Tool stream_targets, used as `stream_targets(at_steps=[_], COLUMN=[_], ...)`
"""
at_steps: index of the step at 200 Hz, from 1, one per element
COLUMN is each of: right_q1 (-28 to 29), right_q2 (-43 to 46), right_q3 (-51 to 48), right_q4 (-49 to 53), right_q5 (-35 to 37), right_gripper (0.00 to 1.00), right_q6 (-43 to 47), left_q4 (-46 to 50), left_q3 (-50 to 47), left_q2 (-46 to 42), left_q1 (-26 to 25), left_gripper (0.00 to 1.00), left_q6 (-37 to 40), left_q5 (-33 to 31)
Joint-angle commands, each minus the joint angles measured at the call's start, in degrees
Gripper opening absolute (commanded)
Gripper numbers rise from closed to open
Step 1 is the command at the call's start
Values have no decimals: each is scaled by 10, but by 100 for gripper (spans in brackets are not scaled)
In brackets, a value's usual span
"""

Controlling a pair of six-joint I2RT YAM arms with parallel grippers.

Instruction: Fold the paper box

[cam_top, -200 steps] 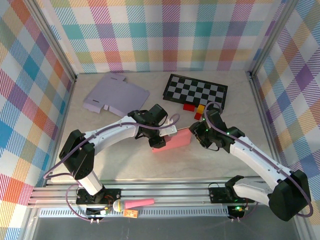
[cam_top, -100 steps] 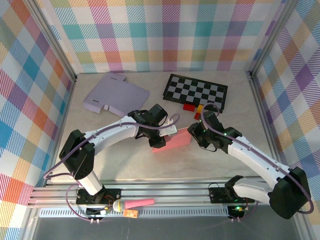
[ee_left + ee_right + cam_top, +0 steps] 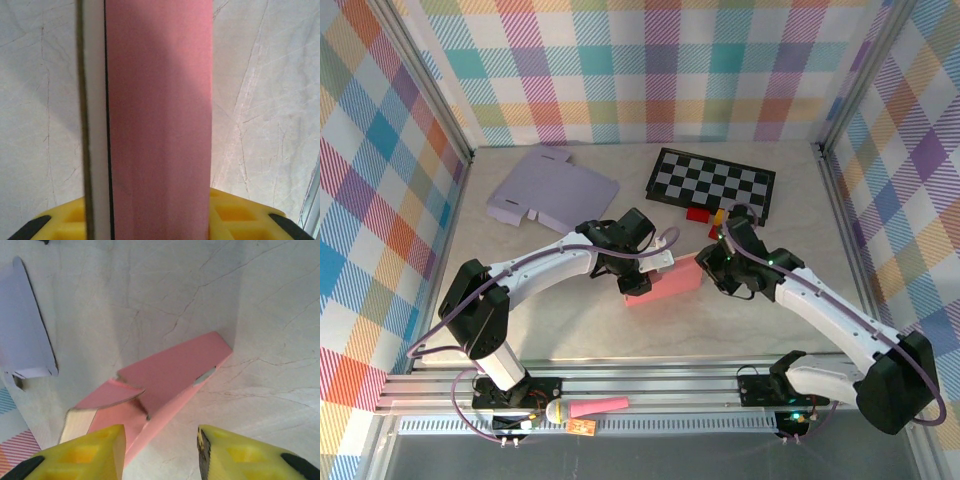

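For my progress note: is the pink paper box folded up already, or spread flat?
Partly folded. The pink paper box stands as a raised, wedge-like shape on the marble-patterned table, and one end flap sticks out unclosed.

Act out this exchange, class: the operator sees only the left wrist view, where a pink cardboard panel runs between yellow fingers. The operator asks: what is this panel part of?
Observer: A pink paper box, part-folded, at mid-table; the left gripper clamps its left end.
Operator: Where is the other arm?
Observer: The right gripper stands at the box's right end, jaws apart.
Operator: Any flaps up?
Observer: Yes, one flap lifts off the panel, close to that gripper's left finger.
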State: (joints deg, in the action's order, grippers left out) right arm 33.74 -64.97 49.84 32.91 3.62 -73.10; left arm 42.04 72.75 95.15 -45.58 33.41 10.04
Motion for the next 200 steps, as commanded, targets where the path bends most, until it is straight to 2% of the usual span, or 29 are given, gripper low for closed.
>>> stream_targets(at_steps=[1,20,38,56,73,129,166,200], right_q1=[-24,-78,-144,-197,-221,-214,-186,-177], right_q2=[29,50,58,33,-11,-148,-168,-148], right_q3=[52,56,46,37,32,32,21,-12], right_q4=[54,63,42,24,-4,-133,-167,-191], right_q5=[-5,-19,-65,-125,-189,-342,-391,-409], right_gripper=[44,46,50,53,55,61,64,65], right_q6=[66,94,113,107,95,39,-5,-49], left_q4=[12,12,12,12,12,13,10,8], left_q3=[9,8,8,9,9,11,12,14], left_q2=[4,3,2,3,2,2,4,5], left_q1=[4,4,4,4,4,3,3,3], left_gripper=[35,35,35,35,35,35,35,35], left_q6=[-8,-8,-9,-8,-8,-9,-10,-12], left_q5=[13,13,13,13,12,12,12,15])
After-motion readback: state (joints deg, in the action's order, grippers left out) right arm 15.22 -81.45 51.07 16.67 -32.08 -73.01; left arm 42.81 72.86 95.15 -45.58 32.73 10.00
